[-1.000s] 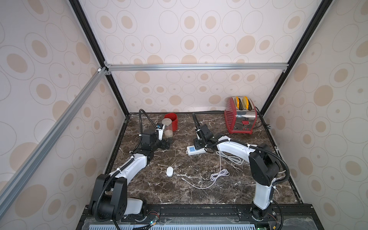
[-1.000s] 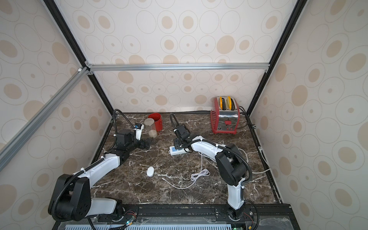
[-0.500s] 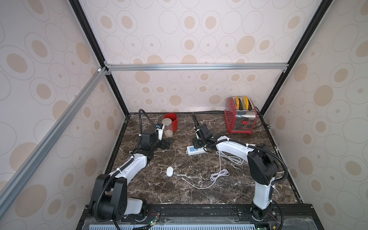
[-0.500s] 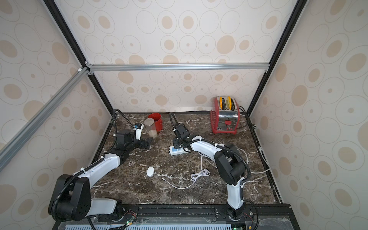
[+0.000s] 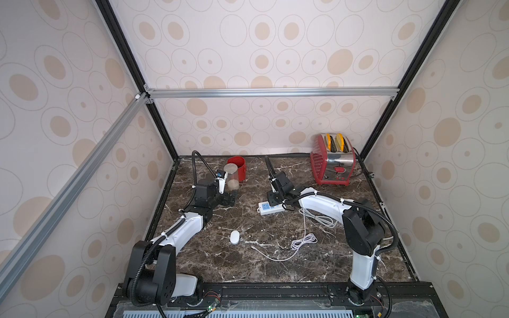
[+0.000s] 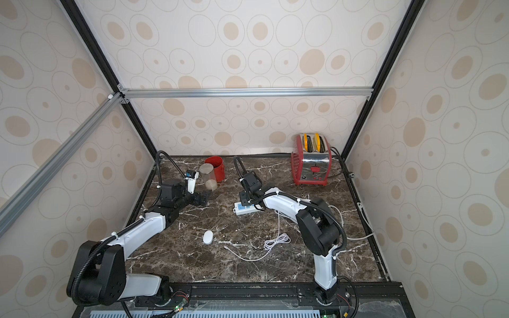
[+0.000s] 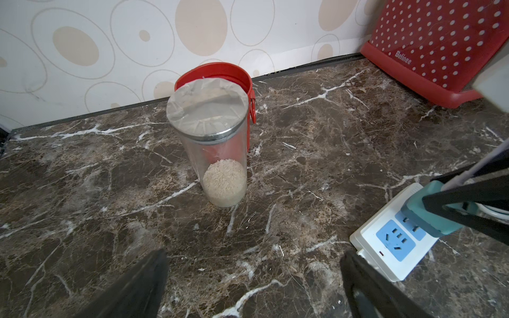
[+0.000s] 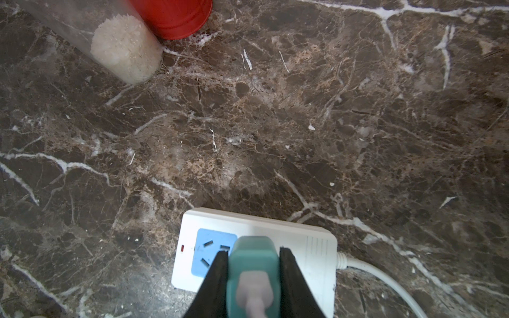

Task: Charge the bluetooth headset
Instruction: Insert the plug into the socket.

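On the table (image 5: 220, 269), the plug (image 7: 425, 219) gripped by the right pincer (image 8: 254, 251) could skew, shoving the strip (image 8: 311, 247) toward nine o'clock; left pincer (image 7: 254, 254) gapes.

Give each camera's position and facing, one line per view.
Both top views: high in front, looking down on the table, left arm, right arm, bluetooth headset.
Left wrist: on the left arm, facing the rice jar; open left end effector shows.
Right wrist: on the right arm, looking down at the power strip; right end effector grips the teal plug.
Shared: both wrist views show jar, strip, plug.
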